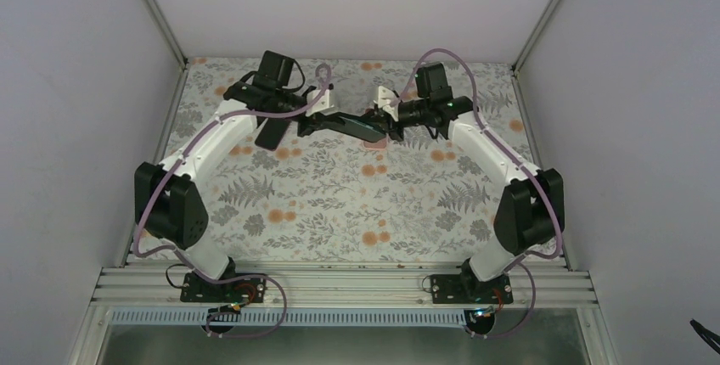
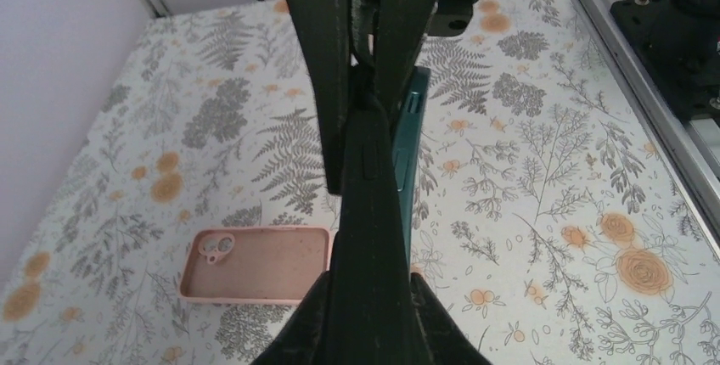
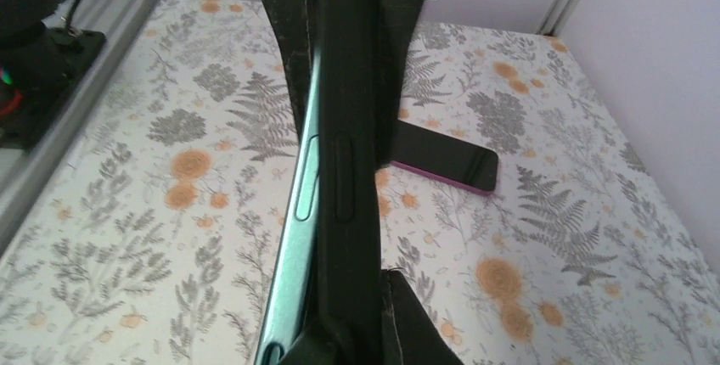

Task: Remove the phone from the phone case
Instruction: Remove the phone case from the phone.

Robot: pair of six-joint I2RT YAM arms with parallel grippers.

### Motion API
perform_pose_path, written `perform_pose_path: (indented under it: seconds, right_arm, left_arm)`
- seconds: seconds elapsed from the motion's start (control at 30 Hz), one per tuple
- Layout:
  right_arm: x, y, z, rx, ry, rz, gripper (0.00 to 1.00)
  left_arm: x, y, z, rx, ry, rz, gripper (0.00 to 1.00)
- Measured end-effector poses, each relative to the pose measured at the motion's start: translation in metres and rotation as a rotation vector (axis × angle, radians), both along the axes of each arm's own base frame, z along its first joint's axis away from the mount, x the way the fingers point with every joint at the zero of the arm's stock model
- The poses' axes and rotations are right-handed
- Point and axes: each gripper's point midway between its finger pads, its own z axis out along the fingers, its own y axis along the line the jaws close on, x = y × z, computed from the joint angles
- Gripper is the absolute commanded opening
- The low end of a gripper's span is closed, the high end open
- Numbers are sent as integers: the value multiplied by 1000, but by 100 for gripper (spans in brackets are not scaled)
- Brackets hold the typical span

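Over the flowered surface (image 1: 340, 204) the teal-edged phone (image 2: 412, 127) is pinched from opposite ends by the left fingers (image 2: 316, 68) and right fingers (image 3: 276, 34), while the empty phone case (image 2: 255, 265) is seen lying flat below, nearer the right arm.

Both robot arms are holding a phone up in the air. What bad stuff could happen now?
The phone hangs above the table, pinched only at its ends by the left tool and right tool. If one slips, it might fall.
It might land on the pink case or the other phone lying nearby.
Pulling too hard from both ends might bend it.
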Motion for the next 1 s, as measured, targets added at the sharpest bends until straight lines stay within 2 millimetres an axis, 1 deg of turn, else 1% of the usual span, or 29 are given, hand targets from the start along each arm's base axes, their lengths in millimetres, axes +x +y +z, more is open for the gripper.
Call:
perform_pose_path:
  seconds: [0.03,0.07,0.1,0.13,0.23,0.3,0.37,0.47,0.53,0.6,0.67,0.73,0.77,0.87,0.93,1.0]
  right_arm:
    - [-2,1,3,2,-2,4,4]
    - [-7,2,5,5,15,9,4]
    - [-11,3,8,9,31,9,4]
    - [-14,5,10,13,42,14,4]
    - [-27,11,13,22,87,35,4]
    - [-33,12,10,15,126,42,4]
    - [-39,10,5,-2,169,43,4]
    - [-40,0,-1,-17,227,26,4]
    - [-34,-13,-3,-13,264,-6,4]
    - [-18,-32,-3,-4,295,-64,4]
    - [1,-51,-2,8,321,-140,4]
    - [20,-67,3,17,333,-230,4]
    - [29,-71,6,22,330,-273,3]
    - [47,-74,24,39,290,-388,3]
    - [55,-76,47,75,234,-468,3]
    - [58,-80,78,124,165,-529,3]
  left_arm:
    - [-2,2,3,-6,-9,-5,41]
    - [-4,2,7,-13,-24,-10,50]
    - [-4,2,15,-35,-51,-19,53]
    - [-5,1,22,-54,-81,-32,55]
    - [-14,0,40,-91,-142,-78,76]
    - [-17,-2,54,-111,-186,-104,83]
    - [-16,-3,67,-121,-243,-114,99]
    - [-22,3,82,-117,-308,-110,100]
    - [-25,9,91,-103,-351,-84,100]
    - [-31,16,99,-94,-396,-53,100]
    - [-36,22,107,-85,-443,-10,100]
    - [-37,26,112,-70,-500,49,100]
    - [-36,26,114,-60,-536,86,100]
    - [-30,18,112,-32,-608,177,100]
    - [-22,8,106,-5,-634,243,100]
    - [-10,-5,99,13,-640,307,100]
